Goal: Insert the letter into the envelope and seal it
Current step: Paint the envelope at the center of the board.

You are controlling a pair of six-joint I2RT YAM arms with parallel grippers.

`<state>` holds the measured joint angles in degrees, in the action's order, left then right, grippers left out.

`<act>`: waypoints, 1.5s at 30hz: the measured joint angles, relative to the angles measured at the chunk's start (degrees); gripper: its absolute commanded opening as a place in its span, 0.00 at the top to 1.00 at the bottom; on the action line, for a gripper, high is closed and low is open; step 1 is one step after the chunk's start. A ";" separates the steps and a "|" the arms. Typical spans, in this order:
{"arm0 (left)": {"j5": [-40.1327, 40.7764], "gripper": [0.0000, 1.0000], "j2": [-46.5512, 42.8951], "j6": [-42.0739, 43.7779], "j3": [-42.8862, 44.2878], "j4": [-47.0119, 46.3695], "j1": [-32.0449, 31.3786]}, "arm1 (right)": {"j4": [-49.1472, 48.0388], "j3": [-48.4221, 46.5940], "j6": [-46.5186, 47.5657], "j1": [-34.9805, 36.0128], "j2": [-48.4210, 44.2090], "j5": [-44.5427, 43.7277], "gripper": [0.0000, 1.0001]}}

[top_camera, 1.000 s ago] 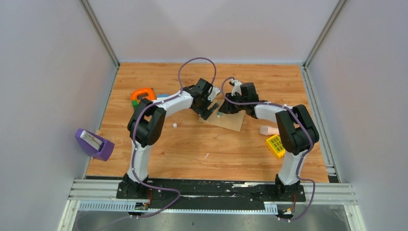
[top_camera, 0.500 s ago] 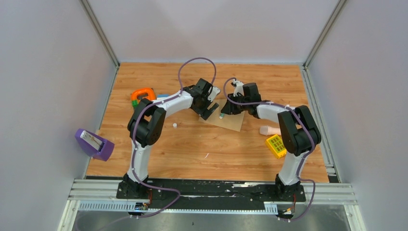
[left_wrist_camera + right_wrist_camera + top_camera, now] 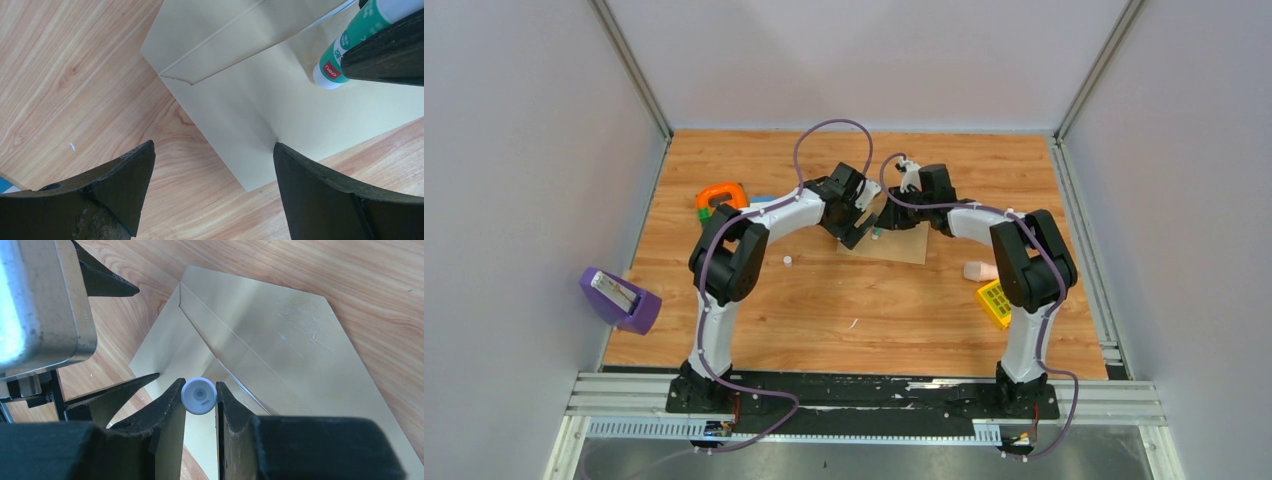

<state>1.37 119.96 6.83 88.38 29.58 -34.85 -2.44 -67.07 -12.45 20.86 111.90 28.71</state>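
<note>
The tan envelope (image 3: 906, 244) lies flat at the table's middle, and its flap (image 3: 215, 40) is folded along a crease. My right gripper (image 3: 199, 390) is shut on a white and green glue stick (image 3: 199, 395), which points down with its tip just over the envelope (image 3: 280, 335). My left gripper (image 3: 213, 155) stands open at the envelope's left corner (image 3: 250, 150). One fingertip (image 3: 285, 155) is at the paper's edge and the other is over bare wood. The glue stick (image 3: 350, 42) shows at the upper right of the left wrist view. The letter is hidden from view.
An orange-handled object (image 3: 722, 196) lies at the back left. A purple box (image 3: 619, 298) sits off the table's left edge. A yellow block (image 3: 995, 303) and a pale pink object (image 3: 979, 270) lie at the right. A small white bit (image 3: 788, 261) lies left of the envelope.
My right arm has swung left and slightly back with the glue stick, closer to the left gripper. The envelope's right edge has shifted a little. The left arm has stayed put.
</note>
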 measured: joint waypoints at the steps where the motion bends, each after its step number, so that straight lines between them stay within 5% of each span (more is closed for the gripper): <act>1: 0.00 0.05 0.00 0.02 0.00 0.00 0.00 | 0.07 0.00 0.02 0.00 0.00 0.00 1.00; 24: 0.44 0.01 -0.44 0.98 -0.66 -0.81 0.00 | 9.92 5.33 9.70 -6.88 -14.93 1.16 1.00; 31: 0.66 0.00 -2.03 2.51 -2.49 -1.11 0.00 | 9.55 5.33 11.63 -12.59 -23.93 5.46 1.00; 45: -4.76 0.00 -16.15 4.57 -4.17 -1.29 0.00 | 9.70 7.23 14.91 -16.35 -25.11 20.41 1.00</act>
<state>-3.40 103.81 11.40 84.20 28.29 -34.85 7.27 -59.83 2.46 4.51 86.78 49.12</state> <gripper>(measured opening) 0.997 0.245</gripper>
